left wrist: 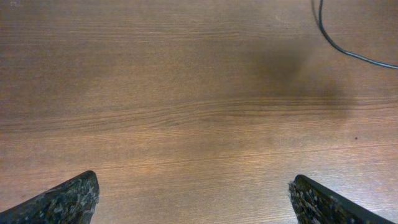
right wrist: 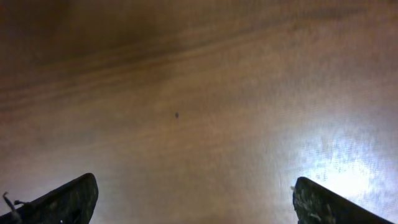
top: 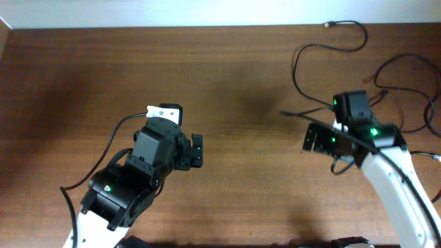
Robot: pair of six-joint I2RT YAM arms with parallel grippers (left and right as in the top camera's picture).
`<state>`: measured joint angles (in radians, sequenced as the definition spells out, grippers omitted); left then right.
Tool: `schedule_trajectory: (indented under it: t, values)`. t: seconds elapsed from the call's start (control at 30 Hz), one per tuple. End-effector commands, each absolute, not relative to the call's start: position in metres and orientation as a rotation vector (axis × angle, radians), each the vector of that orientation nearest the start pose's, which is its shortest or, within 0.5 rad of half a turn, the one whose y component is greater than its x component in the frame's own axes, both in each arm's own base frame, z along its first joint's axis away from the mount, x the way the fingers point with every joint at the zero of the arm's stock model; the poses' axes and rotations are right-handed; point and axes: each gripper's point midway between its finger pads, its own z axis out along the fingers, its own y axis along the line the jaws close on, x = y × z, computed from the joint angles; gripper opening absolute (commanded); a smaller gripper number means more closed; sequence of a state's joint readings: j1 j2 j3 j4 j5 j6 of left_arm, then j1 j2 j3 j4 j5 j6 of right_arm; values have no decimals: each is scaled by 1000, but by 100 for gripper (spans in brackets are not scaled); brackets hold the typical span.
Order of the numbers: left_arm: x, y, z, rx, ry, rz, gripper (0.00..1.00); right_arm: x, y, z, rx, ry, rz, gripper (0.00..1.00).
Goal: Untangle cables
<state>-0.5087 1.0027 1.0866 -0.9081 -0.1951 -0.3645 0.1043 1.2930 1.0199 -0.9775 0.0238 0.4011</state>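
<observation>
One thin black cable (top: 295, 69) runs from a small plug (top: 329, 25) at the table's far edge, loops left and comes down toward my right arm. A second black cable (top: 406, 58) curves along the far right. My right gripper (top: 307, 138) is open just left of where the first cable ends, and its wrist view shows the gripper (right wrist: 194, 198) over bare wood. Near the table's middle, my left gripper (top: 198, 151) is open and holds nothing. The left wrist view shows the gripper (left wrist: 194, 196) over bare wood, with a cable (left wrist: 329, 38) curving through the top right corner.
The brown wooden table (top: 103, 76) fills every view. Its far edge (top: 172, 26) runs along the top of the overhead view. A thicker black wire (top: 114, 134) trails from my left arm.
</observation>
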Motion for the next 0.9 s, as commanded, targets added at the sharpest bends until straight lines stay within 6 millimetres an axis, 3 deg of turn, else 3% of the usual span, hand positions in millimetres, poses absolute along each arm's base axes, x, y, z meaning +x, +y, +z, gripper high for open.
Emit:
schedule_trajectory:
  t: [0.0, 0.87]
  values:
    - [264, -106, 242, 53, 2369, -183, 99, 269, 27, 120, 455, 2777, 124, 99]
    - [264, -106, 242, 53, 2370, -183, 99, 269, 27, 114, 459, 2800, 116, 99]
